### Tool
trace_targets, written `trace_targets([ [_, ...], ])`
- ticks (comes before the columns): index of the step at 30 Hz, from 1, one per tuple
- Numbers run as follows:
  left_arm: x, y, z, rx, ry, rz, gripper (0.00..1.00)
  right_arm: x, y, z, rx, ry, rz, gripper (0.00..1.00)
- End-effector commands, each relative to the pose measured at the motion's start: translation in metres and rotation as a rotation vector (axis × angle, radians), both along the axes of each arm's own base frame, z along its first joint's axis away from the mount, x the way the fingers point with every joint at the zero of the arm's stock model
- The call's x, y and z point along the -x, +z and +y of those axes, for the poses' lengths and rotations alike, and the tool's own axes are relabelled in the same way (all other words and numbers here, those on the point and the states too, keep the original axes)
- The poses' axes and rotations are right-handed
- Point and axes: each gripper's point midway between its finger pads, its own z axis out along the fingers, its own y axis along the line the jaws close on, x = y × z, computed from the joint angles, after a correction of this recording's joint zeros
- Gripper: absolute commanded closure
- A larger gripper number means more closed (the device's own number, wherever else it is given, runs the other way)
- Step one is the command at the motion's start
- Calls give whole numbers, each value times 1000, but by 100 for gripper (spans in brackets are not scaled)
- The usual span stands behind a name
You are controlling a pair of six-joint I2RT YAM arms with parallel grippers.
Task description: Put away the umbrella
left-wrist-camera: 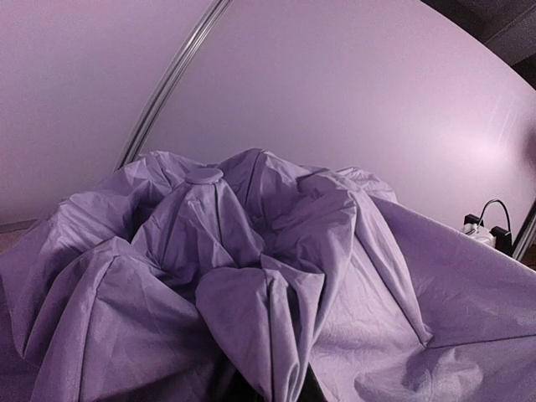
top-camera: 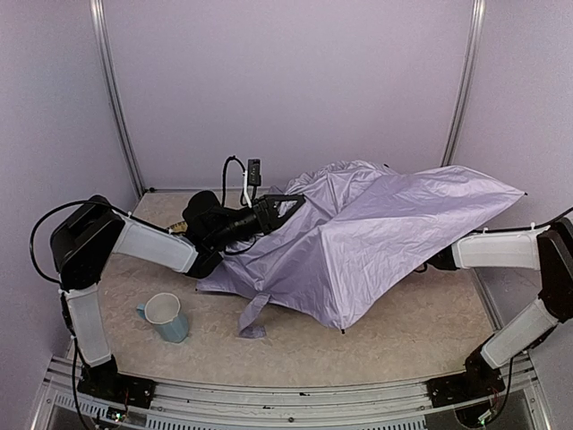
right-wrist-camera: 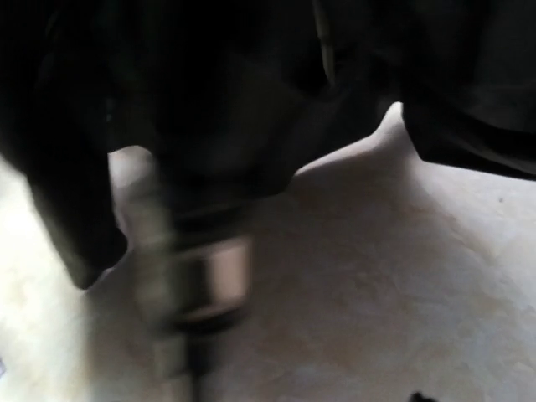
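The umbrella [top-camera: 376,224] lies half open across the middle and right of the table, lavender side up, with its strap [top-camera: 253,318] trailing at the front. My left gripper [top-camera: 291,206] is at its left upper edge. In the left wrist view the bunched canopy [left-wrist-camera: 209,251] fills the lower part of the frame, its round top cap [left-wrist-camera: 203,175] faces me, and a fold runs down between my dark fingers [left-wrist-camera: 239,390]. My right arm [top-camera: 497,251] reaches under the canopy, so its gripper is hidden. The right wrist view shows black lining [right-wrist-camera: 251,84] and a blurred shaft [right-wrist-camera: 172,276].
A light blue mug [top-camera: 166,316] stands at the front left, near my left arm. A black camera with a cable sits on my left arm. Metal posts [top-camera: 116,107] frame the corners. The beige tabletop [right-wrist-camera: 377,276] shows beneath the canopy.
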Motion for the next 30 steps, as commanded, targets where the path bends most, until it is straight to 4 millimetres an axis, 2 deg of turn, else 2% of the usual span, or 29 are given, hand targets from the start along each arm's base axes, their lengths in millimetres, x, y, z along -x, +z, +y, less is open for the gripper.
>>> trace_targets([
  [1, 21, 42, 5, 93, -25, -114, 100, -17, 0, 7, -52, 1, 10, 31],
  [7, 23, 41, -2, 91, -34, -116, 100, -14, -2, 20, -111, 44, 20, 40],
  [9, 23, 39, -3, 90, -38, -110, 100, -14, -4, 24, -112, 50, 25, 53],
  [13, 21, 36, -2, 78, -33, -105, 100, -13, 1, 27, -124, 67, 28, 94],
  [14, 19, 35, 0, 70, -21, -104, 100, -12, 6, 26, -124, 64, 16, 100],
  [15, 16, 34, 2, 59, -5, -102, 92, -13, 11, 23, -119, 50, 0, 100],
  [16, 13, 33, 5, 44, 18, -105, 79, -14, 16, 20, -110, 39, -13, 100],
  [19, 4, 30, 14, -23, 99, -133, 50, -25, 34, -1, -40, -28, -69, 100],
  [21, 1, 31, 23, -71, 150, -166, 37, -34, 42, -23, 52, -105, -101, 100],
  [26, -5, 45, 52, -164, 284, -265, 22, -61, 72, -91, 373, -350, -234, 100],
  [30, -7, 50, 65, -245, 366, -300, 20, -65, 111, -119, 559, -419, -328, 100],
])
